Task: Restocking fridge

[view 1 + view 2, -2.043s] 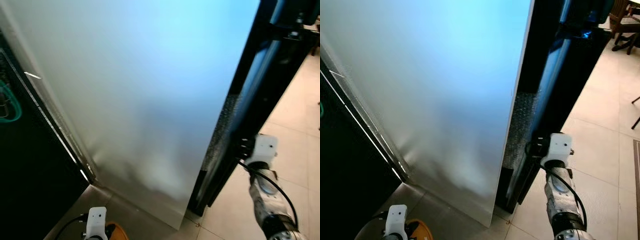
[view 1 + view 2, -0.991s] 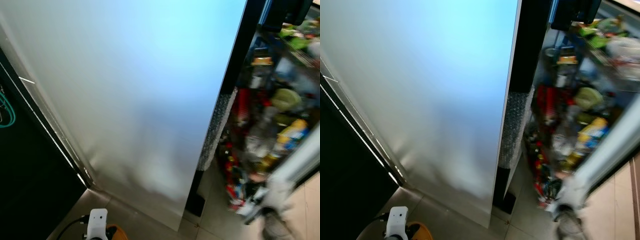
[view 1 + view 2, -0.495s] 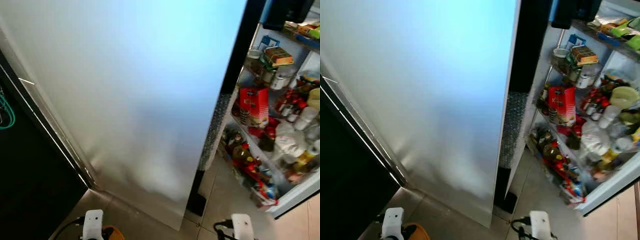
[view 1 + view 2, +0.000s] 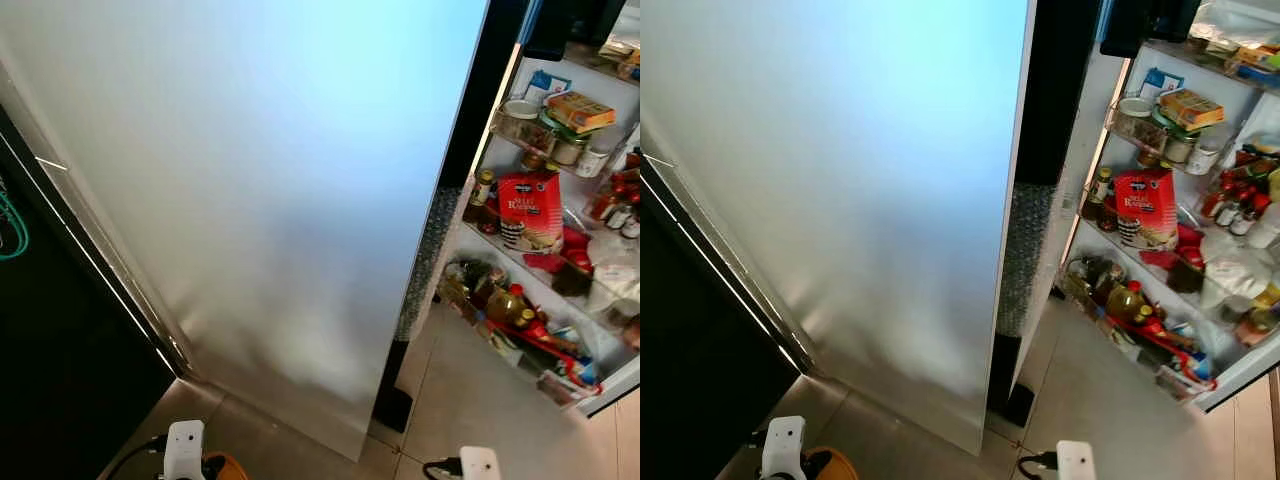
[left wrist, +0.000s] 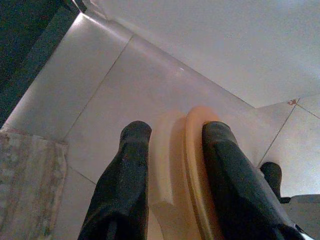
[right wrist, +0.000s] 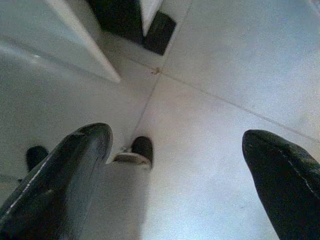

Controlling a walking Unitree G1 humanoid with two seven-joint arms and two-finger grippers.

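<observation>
1. We see the fridge [image 4: 300,200] straight ahead; its wide silver side panel fills the left and middle of the scene.
2. To the right, the fridge door [image 4: 1230,375] is swung open, showing its inner door shelves [image 4: 1140,260] packed with groceries.
3. On an upper shelf sit several jars [image 4: 520,115] with a yellow box [image 4: 580,108] lying on top of them.
4. Just below stands a red packet [image 4: 530,210], upright, with a small dark bottle [image 4: 482,190] to its left.
5. The lowest shelf holds a crowd of bottles [image 4: 505,305], one amber with a red cap; the rest is too jumbled to tell apart.
6. In the near left, the left tool [image 5: 172,137] hangs low over the floor [image 5: 100,100]. It is clenched around an orange object [image 5: 182,170], smooth and rounded, which fills the gap between the two black fingers [image 5: 127,170]; we cannot tell what the object is.
7. In the near right, the right tool [image 6: 175,150] also points down at the pale floor tiles, released, its fingers [image 6: 65,170] spread wide with nothing between them.
8. A strip of patterned rug [image 5: 27,185] lies on the floor beside the left tool.
9. At the far left, a dark black panel [image 4: 60,360] adjoins the fridge.
</observation>
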